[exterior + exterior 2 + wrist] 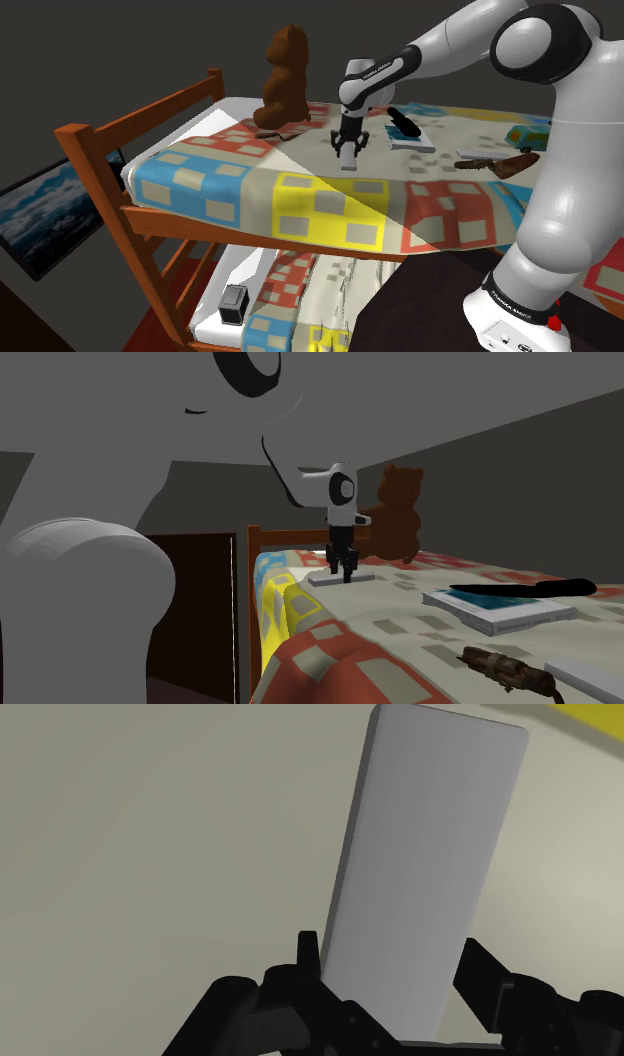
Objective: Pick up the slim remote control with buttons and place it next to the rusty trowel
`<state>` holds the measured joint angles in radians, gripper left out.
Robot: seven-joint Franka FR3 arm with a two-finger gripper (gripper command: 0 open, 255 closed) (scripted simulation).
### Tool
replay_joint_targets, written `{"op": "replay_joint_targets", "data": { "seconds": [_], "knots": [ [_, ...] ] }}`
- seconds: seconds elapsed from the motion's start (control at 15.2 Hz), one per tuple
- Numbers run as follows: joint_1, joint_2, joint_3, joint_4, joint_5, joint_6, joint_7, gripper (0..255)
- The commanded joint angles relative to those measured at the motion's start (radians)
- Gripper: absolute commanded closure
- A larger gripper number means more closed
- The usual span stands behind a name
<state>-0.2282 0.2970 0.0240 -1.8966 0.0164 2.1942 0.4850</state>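
In the shoulder view I am reaching out over the top bunk's patchwork quilt (310,200). My gripper (348,152) is pointing straight down onto the remote control (349,165), a plain grey slab lying near the middle of the bed. The rusty trowel (497,165) is lying well apart toward that view's right, past a book (412,140), so I am expecting a carry across the quilt. A brown teddy bear (285,75) is sitting at the far edge, clear of that path.

In the second exterior view my gripper (343,568) is standing upright over the remote control (362,578), which seems to be resting flat on the bedding, not yet lifted. The rusty trowel (503,667) is lying nearer the camera, toward that view's right, in front of the book (500,610).

In the wrist view my gripper (390,954) is clasping the remote control (430,854). My fingers (308,954) are pressing against its two long edges. I am taking it across the narrow width because that span fits between them and should keep the slab level. No buttons are showing on its face.
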Motion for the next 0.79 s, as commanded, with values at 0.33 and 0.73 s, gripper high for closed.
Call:
{"op": "replay_joint_targets", "data": {
  "seconds": [0.33,0.73],
  "knots": [
    [0.001,-0.040,0.001,0.041,0.000,-0.081,0.003,255],
    [0.000,-0.069,0.001,0.084,0.000,-0.153,0.004,255]
  ]
}}
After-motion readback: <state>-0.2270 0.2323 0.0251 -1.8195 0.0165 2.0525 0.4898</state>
